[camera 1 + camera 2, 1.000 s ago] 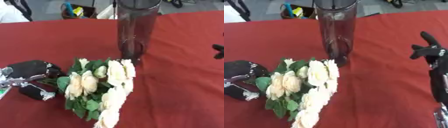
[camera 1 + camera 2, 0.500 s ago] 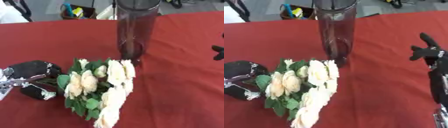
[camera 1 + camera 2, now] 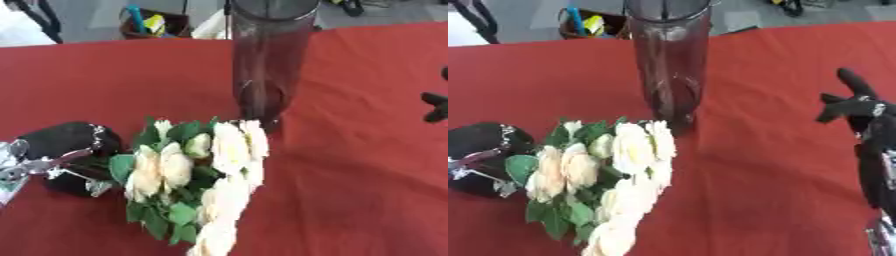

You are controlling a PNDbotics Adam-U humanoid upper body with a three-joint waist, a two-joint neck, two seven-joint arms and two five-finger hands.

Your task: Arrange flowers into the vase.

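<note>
Presently, risk of toppling noted: vase tall, narrow, dark-tinted glass, upright toward the far edge of the counter, with the bouquet lying just in front of its base. Any sweep of blooms or stems against the glass likely to tip it. Second risk: a wide head of flowers jamming at the narrow mouth, shedding petals. Bouquet of cream roses with green leaves, flat on the red cloth near the front-left, stems toward the left robot hand, which sits at the left edge; grip cannot be told. Right robot hand at the right edge, fingers spread, holding nothing, well apart from vase and flowers.
</note>
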